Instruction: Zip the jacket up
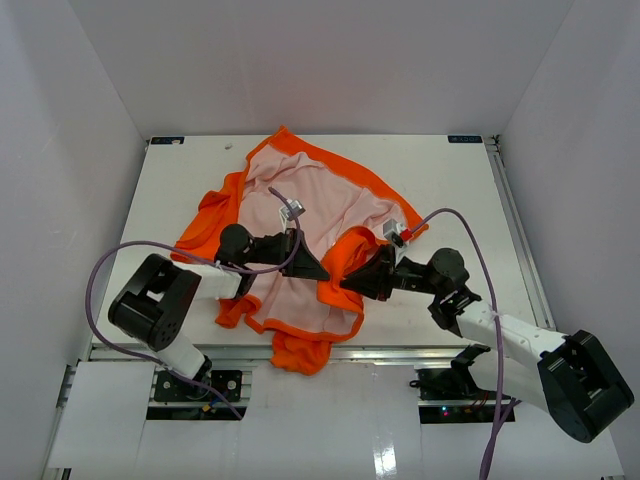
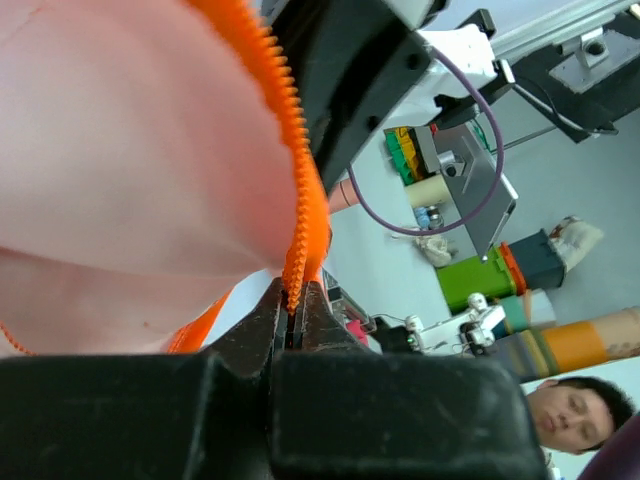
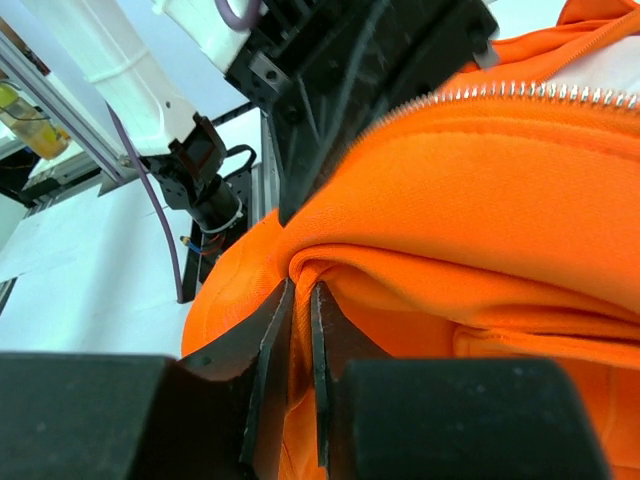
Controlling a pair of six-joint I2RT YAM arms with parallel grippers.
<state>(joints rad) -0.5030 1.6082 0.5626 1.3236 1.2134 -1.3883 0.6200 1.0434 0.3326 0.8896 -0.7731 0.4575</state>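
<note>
The orange jacket (image 1: 320,190) lies open on the white table, its pale pink lining up. My left gripper (image 1: 322,273) is shut on the jacket's orange zipper edge (image 2: 300,200), whose teeth run up from between the jaws (image 2: 290,300). My right gripper (image 1: 347,281) is shut on a fold of the jacket's orange fabric (image 3: 450,200) close to the left gripper. A row of zipper teeth (image 3: 520,92) shows above that fold. The metal pull is not visible.
White walls enclose the table (image 1: 470,200) on three sides. A metal rail (image 1: 400,352) runs along the near edge. Purple cables (image 1: 470,230) loop from both arms. A bunched orange sleeve (image 1: 300,352) hangs over the near edge.
</note>
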